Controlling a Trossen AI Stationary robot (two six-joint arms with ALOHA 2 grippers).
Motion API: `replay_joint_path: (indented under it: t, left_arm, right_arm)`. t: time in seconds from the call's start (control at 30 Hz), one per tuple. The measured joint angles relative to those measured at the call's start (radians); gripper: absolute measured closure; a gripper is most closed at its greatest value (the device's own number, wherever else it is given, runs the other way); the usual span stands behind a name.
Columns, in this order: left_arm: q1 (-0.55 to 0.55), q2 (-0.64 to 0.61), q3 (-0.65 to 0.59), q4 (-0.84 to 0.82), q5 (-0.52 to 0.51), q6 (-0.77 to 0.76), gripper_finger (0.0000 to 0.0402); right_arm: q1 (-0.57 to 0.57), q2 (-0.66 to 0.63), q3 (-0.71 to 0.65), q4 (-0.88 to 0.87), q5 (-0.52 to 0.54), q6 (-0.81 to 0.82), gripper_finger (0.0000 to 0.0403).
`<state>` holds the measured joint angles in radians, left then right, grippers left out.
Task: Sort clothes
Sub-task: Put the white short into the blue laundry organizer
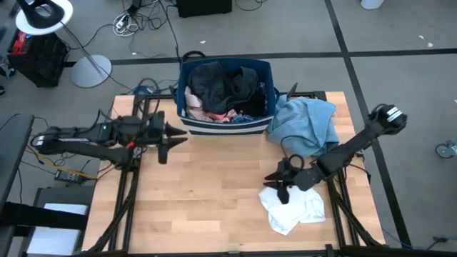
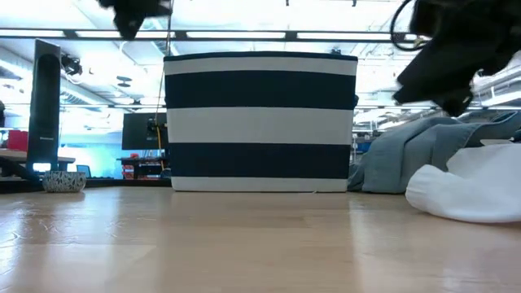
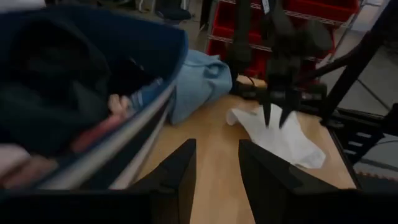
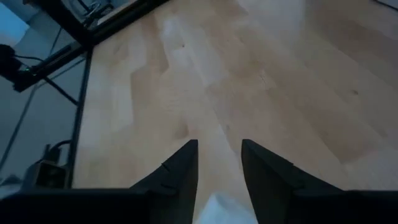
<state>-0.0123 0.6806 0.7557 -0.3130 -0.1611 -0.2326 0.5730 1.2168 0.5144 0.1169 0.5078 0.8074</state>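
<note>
The clothes in view: a white garment (image 1: 293, 207) lies crumpled on the table near its front right. A light blue garment (image 1: 305, 123) is heaped beside the bin's right wall. Dark and pink garments (image 1: 223, 89) fill the navy striped bin (image 1: 227, 127) at the table's far edge. My right gripper (image 1: 275, 182) hangs open above the white garment's left edge (image 3: 249, 118), clear of it, with bare wood showing between its fingers (image 4: 219, 146). By the bin's near left corner, my left gripper (image 1: 178, 137) is raised and open, pointing toward the table's right, and holds nothing (image 3: 217, 146).
Bare wood stretches across the table's middle and near left (image 1: 207, 193). In the low view the bin (image 2: 260, 122) stands upright on the tabletop, with the light blue heap (image 2: 407, 159) and the white garment (image 2: 472, 191) to its right. Cables and a lamp base (image 1: 91, 70) lie on the floor beyond.
</note>
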Motion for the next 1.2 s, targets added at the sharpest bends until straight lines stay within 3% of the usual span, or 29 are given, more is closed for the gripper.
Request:
replay_joint_path:
  t: [0.17, 0.3, 0.6, 0.77, 1.03, 1.2]
  left_arm:
    - [-0.032, -0.074, -0.180, 0.163, -0.012, -0.039, 0.0275]
    - [-0.044, -0.083, -0.286, 0.293, -0.011, -0.064, 0.0275]
    - [-0.061, -0.079, -0.432, 0.483, -0.011, -0.119, 0.0275]
    - [-0.084, -0.079, -0.497, 0.589, -0.011, -0.116, 0.0275]
    - [-0.091, -0.079, -0.550, 0.609, -0.011, -0.143, 0.0275]
    - [-0.093, -0.079, -0.559, 0.623, -0.011, -0.147, 0.0275]
  right_arm:
    - [0.057, -0.128, 0.000, -0.229, 0.001, 0.108, 0.0297]
    - [0.105, -0.186, 0.000, -0.473, -0.007, 0.294, 0.0311]
    - [0.173, -0.169, 0.000, -0.732, -0.088, 0.597, 0.0327]
    - [0.173, -0.108, 0.000, -0.707, -0.134, 0.614, 0.0327]
    - [0.173, 0.037, 0.000, -0.539, -0.136, 0.601, 0.0323]
    - [0.163, 0.165, 0.000, -0.337, -0.054, 0.542, 0.0323]
